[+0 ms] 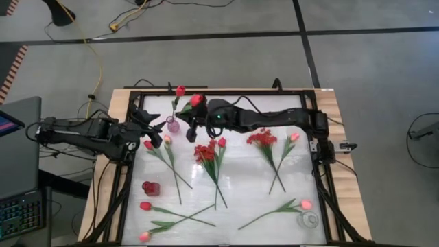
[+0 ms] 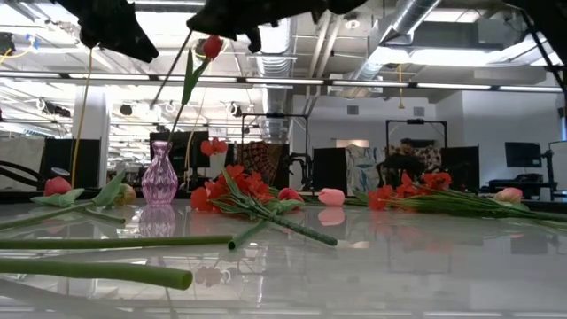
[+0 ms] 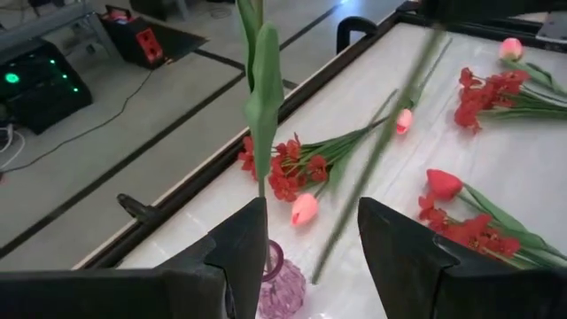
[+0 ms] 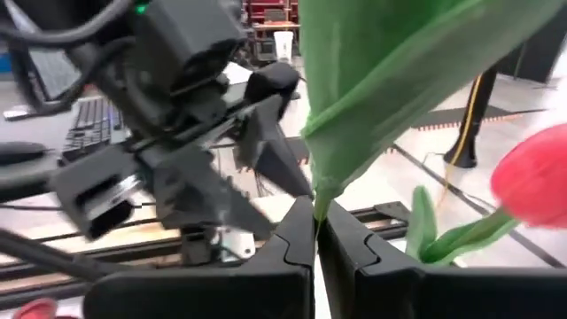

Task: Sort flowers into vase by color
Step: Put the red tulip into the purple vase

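Just under your right claw (image 1: 190, 125), pinched shut on a tulip stem (image 4: 315, 217), sits the pink vase (image 1: 173, 125); left claw (image 1: 159, 122), open w/ nothing held, flanks it. Drop off-centre & you could tip it.

red tulip (image 1: 180, 90) upright in pink vase (image 1: 173, 125) — others strewn flat

The glossy white worktop (image 1: 240, 206), edged in pale wood, stands on a grey floor (image 1: 370, 65) crossed by dark tape lines (image 1: 206, 36). A yellow cable (image 1: 96, 55) trails toward 11 o'clock; a laptop (image 1: 17, 130) and a lit keyboard (image 1: 20, 214) sit at 9 o'clock. Beyond, an open hall has exposed ceiling ducts (image 2: 399, 22), long strip lights (image 2: 372, 86) and dark monitors (image 2: 523, 155).
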